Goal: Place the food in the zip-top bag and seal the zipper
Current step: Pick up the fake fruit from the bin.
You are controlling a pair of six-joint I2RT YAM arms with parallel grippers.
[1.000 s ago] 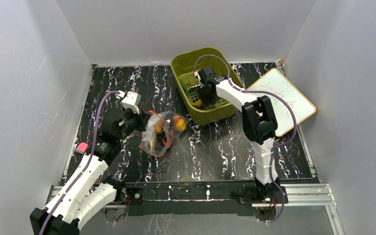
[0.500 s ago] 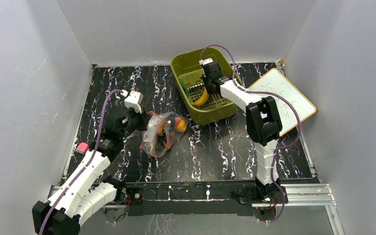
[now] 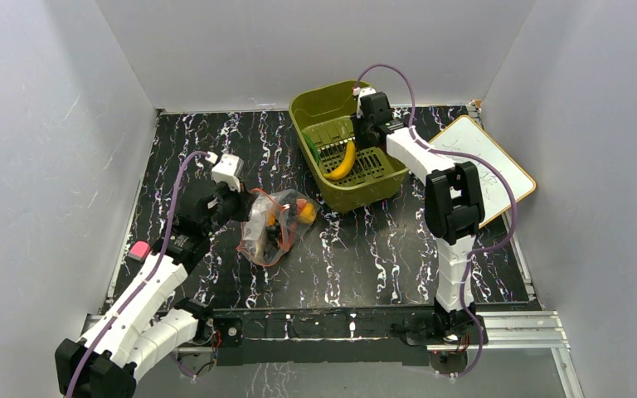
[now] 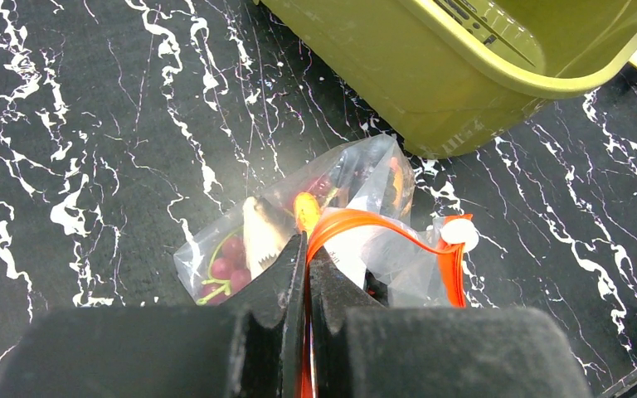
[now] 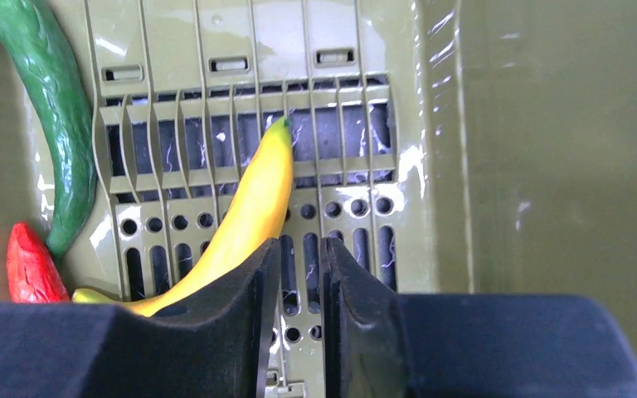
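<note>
- In the top view, your left gripper (image 3: 236,206) sits at the left end of the bag (image 3: 275,228), which lies on the table (image 3: 381,257) just left of the basket (image 3: 299,104). Orange and yellow pieces show through the plastic.
- In the same view, your right gripper (image 3: 363,133) hangs over the back of the basket, near the upper tip of the banana (image 3: 342,162), which lies on the basket floor. A whiteboard (image 3: 485,166) lies right of the basket.
- In the left wrist view, your jaws are pressed together, pinching the zipper (image 4: 381,225). The rest of the strip loops open to the right. Grapes (image 4: 230,261) show through the bag's near corner.
- In the right wrist view, your jaws stand nearly together and hold nothing; only basket floor shows in the slim gap. The banana lies slanted just left of the left finger, and you cannot tell if they touch. A green pod (image 5: 50,124) lies along the left wall, with a red chili (image 5: 31,269) at its near end.
</note>
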